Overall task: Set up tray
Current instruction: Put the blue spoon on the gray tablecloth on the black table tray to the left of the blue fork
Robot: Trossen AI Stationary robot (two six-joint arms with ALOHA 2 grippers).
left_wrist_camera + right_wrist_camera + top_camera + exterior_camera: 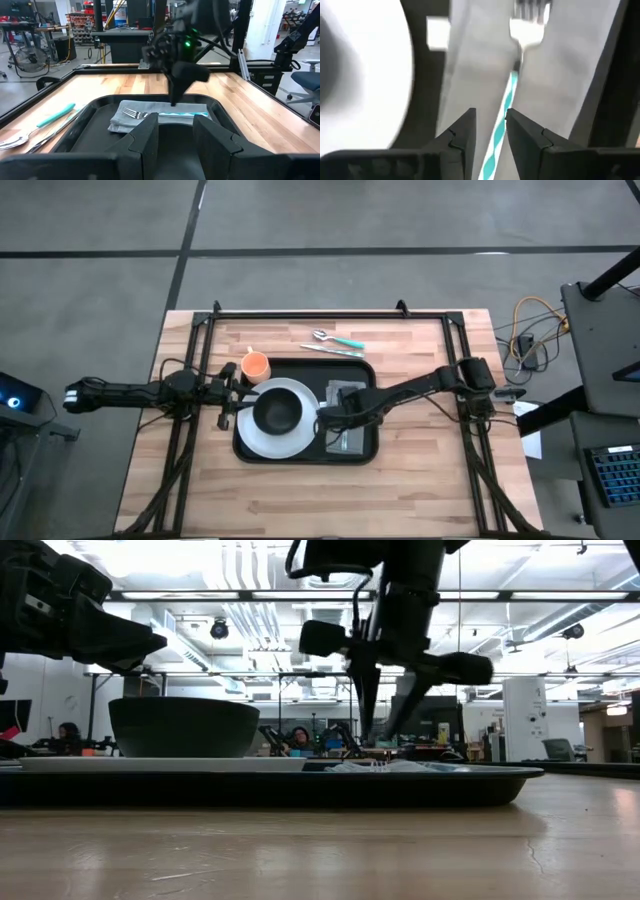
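Observation:
The black tray (310, 370) holds a white plate (262, 442) with a dark bowl (277, 412) on it. To their right on the tray lies a grey napkin (165, 112). A fork (527, 30) with a teal-striped handle lies flat on the napkin. My right gripper (490, 117) hangs open just above the fork's handle, pointing down and touching nothing. My left gripper (175, 122) is open and level at the tray's left edge, near the plate.
An orange cup (256, 366) stands in the tray's far left corner. A spoon (335, 338) and a knife (332, 351) with teal handles lie on the wood just beyond the tray's far edge. Bare wood lies in front of the tray.

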